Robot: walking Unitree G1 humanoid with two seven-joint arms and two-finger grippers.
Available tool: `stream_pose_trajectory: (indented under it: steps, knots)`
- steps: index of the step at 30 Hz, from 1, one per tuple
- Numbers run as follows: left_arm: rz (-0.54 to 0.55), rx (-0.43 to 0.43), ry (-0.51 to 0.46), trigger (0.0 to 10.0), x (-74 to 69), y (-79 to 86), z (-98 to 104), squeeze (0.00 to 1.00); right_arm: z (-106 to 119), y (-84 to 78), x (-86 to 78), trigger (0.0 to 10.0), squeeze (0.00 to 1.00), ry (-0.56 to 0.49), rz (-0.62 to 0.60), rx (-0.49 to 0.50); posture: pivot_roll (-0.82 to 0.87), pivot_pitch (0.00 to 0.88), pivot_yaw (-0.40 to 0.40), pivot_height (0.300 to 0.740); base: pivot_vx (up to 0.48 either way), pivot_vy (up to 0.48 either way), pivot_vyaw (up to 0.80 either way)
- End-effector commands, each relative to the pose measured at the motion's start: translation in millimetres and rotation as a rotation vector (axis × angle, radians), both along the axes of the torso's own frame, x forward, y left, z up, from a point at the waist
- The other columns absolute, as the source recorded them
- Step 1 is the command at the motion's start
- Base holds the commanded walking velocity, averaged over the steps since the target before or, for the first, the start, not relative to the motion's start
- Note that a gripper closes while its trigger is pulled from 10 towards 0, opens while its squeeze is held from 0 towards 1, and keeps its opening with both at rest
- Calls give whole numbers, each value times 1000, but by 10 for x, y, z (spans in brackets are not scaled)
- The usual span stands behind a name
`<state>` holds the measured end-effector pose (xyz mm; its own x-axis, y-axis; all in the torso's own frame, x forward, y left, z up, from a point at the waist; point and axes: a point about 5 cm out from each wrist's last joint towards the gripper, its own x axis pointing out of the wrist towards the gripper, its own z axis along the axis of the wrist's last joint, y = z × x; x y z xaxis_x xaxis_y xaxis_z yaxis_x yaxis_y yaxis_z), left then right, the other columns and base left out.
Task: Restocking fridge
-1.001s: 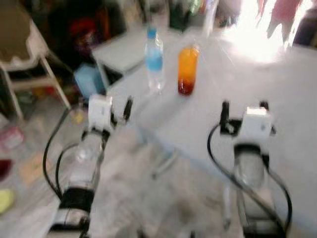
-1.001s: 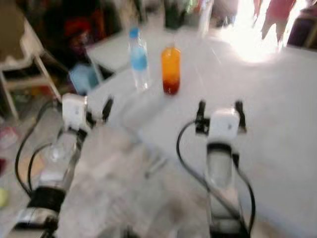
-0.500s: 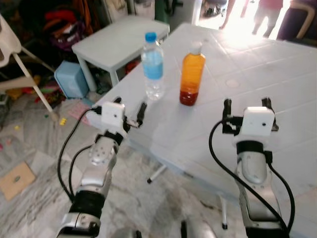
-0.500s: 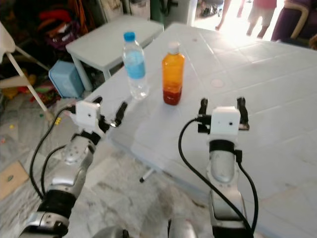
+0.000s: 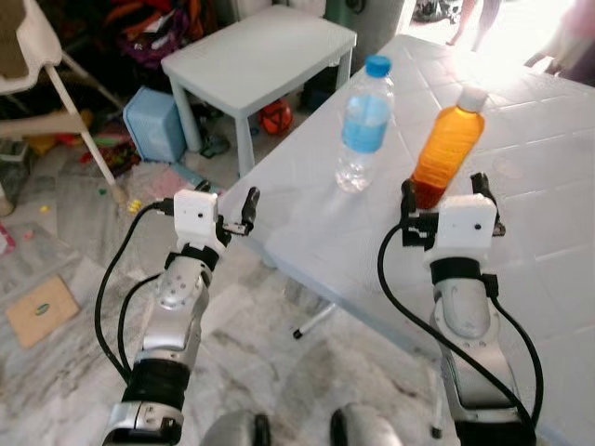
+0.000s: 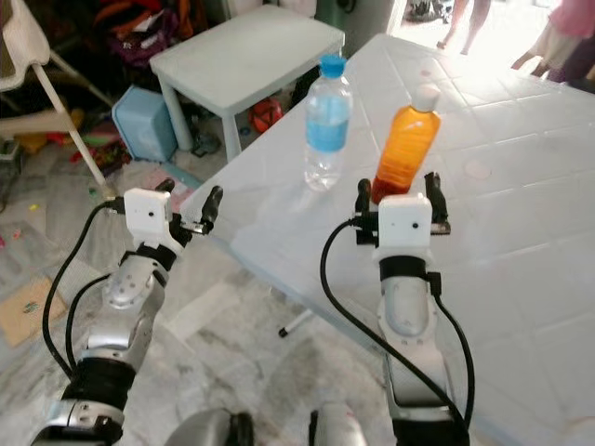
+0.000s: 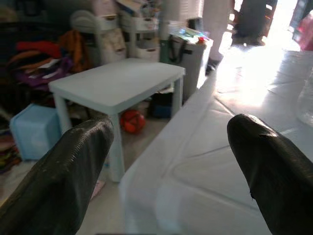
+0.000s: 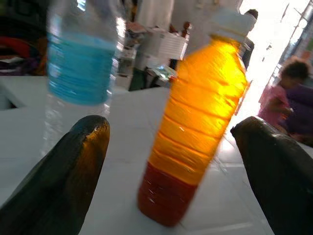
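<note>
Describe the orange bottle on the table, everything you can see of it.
The clear plastic bottle of orange drink has a white cap, a ribbed body and a darker red layer at its base. It stands upright and closed on the pale tiled table, beside the blue-labelled water bottle. The right gripper faces it with fingers open on either side, not touching it.

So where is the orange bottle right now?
The orange bottle stands upright on the white table, just right of the water bottle and straight ahead of the open right gripper.
</note>
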<state>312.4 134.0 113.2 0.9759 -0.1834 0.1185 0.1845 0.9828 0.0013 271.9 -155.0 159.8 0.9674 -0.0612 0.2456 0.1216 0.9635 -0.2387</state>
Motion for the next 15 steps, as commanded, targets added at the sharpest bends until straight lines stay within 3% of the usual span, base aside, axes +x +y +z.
stream_pose_trajectory:
  steps: [1,8,15]
  knots:
    - [20,-6,-17,10000,-10,4,44,0,-12,10,30,10000,0,5,21,-1,-89,73,-49,740,0,0,0]
    - [34,-4,-20,10000,-44,21,42,0,30,104,119,10000,0,-18,46,-6,-80,64,-43,740,0,0,0]
    - [-19,12,-26,10000,41,-32,97,0,108,-73,136,10000,0,-57,-39,-24,-119,75,13,740,0,0,0]
